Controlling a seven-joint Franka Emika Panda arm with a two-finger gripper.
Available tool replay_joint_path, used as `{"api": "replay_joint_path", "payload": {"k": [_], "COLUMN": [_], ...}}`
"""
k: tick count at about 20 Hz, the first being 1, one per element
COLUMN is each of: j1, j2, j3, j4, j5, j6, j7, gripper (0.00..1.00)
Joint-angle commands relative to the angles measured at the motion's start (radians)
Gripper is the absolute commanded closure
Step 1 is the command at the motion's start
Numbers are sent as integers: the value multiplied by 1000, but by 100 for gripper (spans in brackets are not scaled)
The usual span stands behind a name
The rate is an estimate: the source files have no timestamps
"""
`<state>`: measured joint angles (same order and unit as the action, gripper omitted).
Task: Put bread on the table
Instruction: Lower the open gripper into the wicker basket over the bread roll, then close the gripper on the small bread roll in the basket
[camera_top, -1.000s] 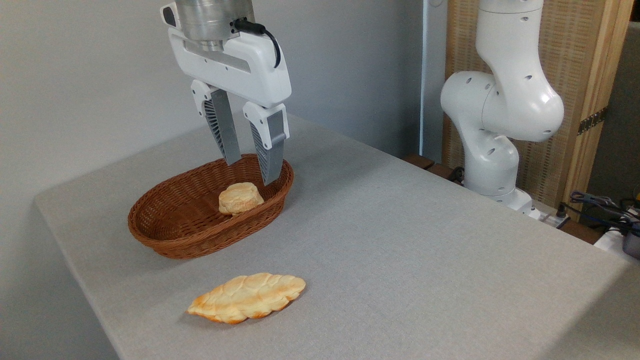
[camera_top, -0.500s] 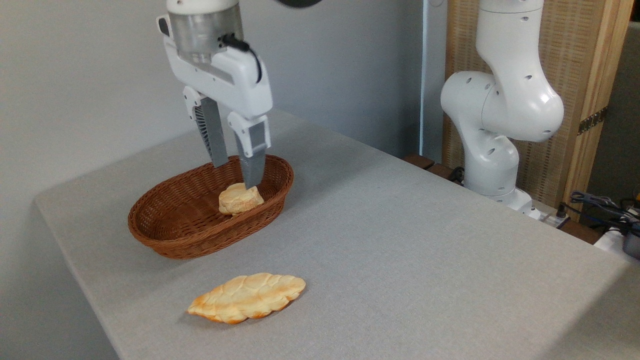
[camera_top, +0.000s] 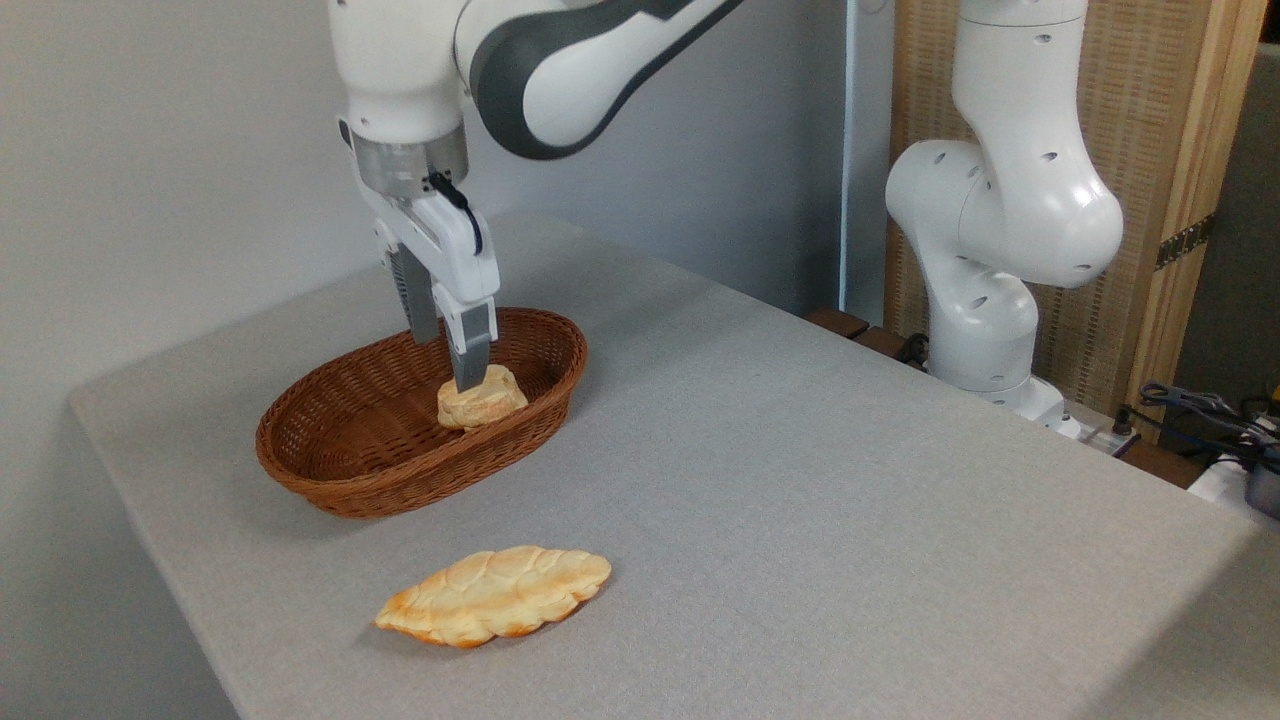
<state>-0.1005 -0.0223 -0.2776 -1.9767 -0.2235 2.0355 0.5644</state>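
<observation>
The bread, a small round pale-golden bun with a bumpy top, lies inside the wicker basket, toward its right, far end. It rests against the basket's inner wall on that side, and the left half of the basket floor beside it is bare weave.

The gripper hangs straight above the bun with its grey fingers pointing down. The nearer finger's tip is still above the bun; the other finger stands behind it, on the far left side, its tip in view. The jaws are wide open, and they are not clamped on the bun.

The basket is a brown oval and sits on the far left part of the table, which is covered in plain light grey. Nearer the camera, well apart from the basket, a longer flat braided loaf lies directly on the table surface. At the far right edge of the table stands the white base of the arm.
</observation>
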Motion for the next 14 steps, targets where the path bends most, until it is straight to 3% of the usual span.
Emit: {"api": "replay_joint_path", "payload": {"k": [1,5,7,10,11,14], "j1": [-19,-22,-22,-25,-25,-27], "j2": [8,38,44,47,48,51], "j3": [-11,-34,-41,-45,-45,-46], "j4": [-54,-86,-96,-97,-100,-100], "j5": [-7,46,122,159,171,184], "j6": [51,86,98,100,100,100], "j7": [-3,-3,-4,-3,-1,2], "gripper": [0,0,0,0,4,40]}}
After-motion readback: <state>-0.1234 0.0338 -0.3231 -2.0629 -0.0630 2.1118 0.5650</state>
